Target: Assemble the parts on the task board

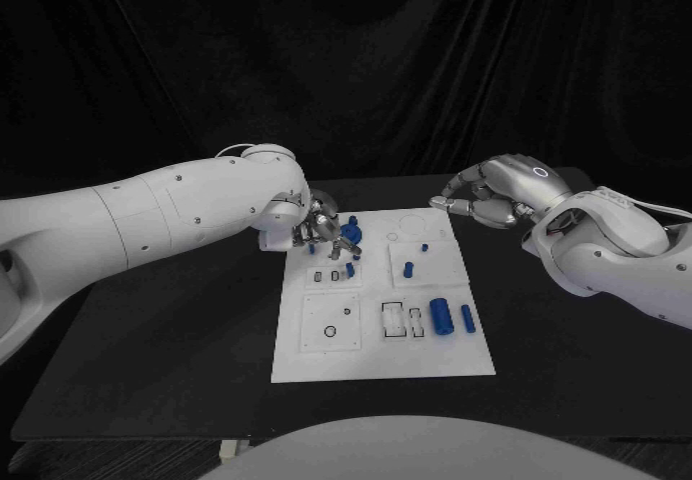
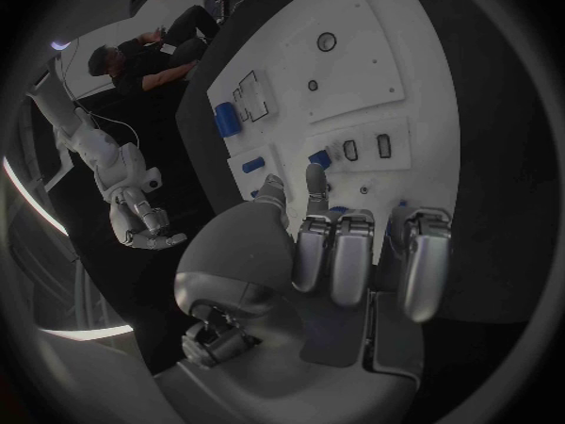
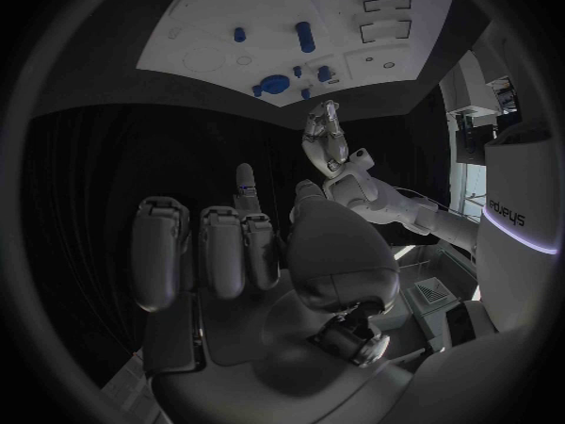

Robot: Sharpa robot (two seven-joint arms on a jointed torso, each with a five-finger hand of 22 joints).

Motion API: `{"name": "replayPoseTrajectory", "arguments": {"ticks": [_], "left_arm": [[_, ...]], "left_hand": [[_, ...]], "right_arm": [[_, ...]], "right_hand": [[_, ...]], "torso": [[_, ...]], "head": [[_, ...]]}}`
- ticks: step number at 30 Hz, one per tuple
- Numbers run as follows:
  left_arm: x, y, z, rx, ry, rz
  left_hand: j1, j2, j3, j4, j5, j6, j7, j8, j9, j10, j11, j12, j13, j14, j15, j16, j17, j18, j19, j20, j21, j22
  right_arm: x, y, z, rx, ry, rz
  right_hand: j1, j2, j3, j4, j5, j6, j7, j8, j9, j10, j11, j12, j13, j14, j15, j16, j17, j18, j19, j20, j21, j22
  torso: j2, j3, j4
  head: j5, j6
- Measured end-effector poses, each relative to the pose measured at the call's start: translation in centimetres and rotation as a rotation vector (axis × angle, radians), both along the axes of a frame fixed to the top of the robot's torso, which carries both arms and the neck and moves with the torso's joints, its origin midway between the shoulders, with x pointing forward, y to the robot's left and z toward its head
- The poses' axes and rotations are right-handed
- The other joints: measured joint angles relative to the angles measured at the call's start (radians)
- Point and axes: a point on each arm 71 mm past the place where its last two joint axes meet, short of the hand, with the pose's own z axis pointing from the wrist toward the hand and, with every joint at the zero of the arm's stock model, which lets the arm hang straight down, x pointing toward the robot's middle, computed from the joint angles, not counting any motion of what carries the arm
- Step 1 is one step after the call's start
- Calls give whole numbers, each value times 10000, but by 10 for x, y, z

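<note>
Lower centre: white task board [image 1: 378, 362] on black table [image 1: 173, 340], two blue parts [image 1: 453, 319] at its right. Upper centre: left hand [image 1: 326, 233] over board's far-left corner, grasp indeterminable. Upper right: right hand [image 1: 488, 195] curled, empty, off the board.

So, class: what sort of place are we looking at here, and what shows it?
Probably a robotics lab test bench: a flat white task board with small blue plastic parts lies on a black table, black curtains hang behind, and the left robot hand hovers over the board.

The right hand [image 3: 253, 245], fingers curled on nothing, hangs beside the task board [image 3: 212, 28] holding blue parts [image 3: 273, 83].
</note>
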Motion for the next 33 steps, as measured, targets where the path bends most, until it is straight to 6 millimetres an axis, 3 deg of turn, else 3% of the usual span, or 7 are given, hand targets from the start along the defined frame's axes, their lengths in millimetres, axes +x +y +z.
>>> {"name": "replayPoseTrajectory", "arguments": {"ticks": [8,17,19,33], "left_arm": [[-3,-2,-9,-73,139,-20],[-4,-3,-17,-264,167,23],[-4,-4,-18,-300,171,25],[-3,-5,-25,-474,128,143]], "left_hand": [[-1,-1,82,0,38,-196,89,-197,75,0,1,0,0,0,1,0,0,1,0,0,-78,-1],[-114,111,412,28,147,-153,328,-1799,-563,-3,75,-1,-1,-5,83,0,-1,1,-41,42,-208,-1],[-123,120,413,28,147,-125,308,-1953,-646,-3,75,0,-1,-5,82,0,-1,2,-73,73,-236,-1],[-123,120,482,13,183,-53,306,-2071,-709,-3,75,0,-2,-5,81,0,-2,1,-110,110,-286,-2]], "right_arm": [[1,0,-1,17,53,-36],[2,-1,-2,17,129,-74],[3,-1,-3,10,143,-90],[3,-2,-6,9,319,-145]], "right_hand": [[0,0,-28,28,0,71,0,0,18,-1,73,0,-1,-8,63,0,0,0,0,0,0,-1],[0,0,-28,28,-50,71,0,0,17,-1,73,0,-2,-9,64,0,0,1,0,0,0,-2],[0,0,-28,28,-50,71,0,0,17,-1,73,0,-2,-9,64,0,0,0,0,0,0,-2],[40,40,-56,0,-50,71,0,0,16,-1,73,0,-4,-9,63,0,0,1,0,-1,0,-4]], "torso": [[-18,6,-10],[-20,14,-6],[-21,13,-6],[-32,9,-6]], "head": [[2,1],[-23,0],[-24,0],[-36,0]]}}
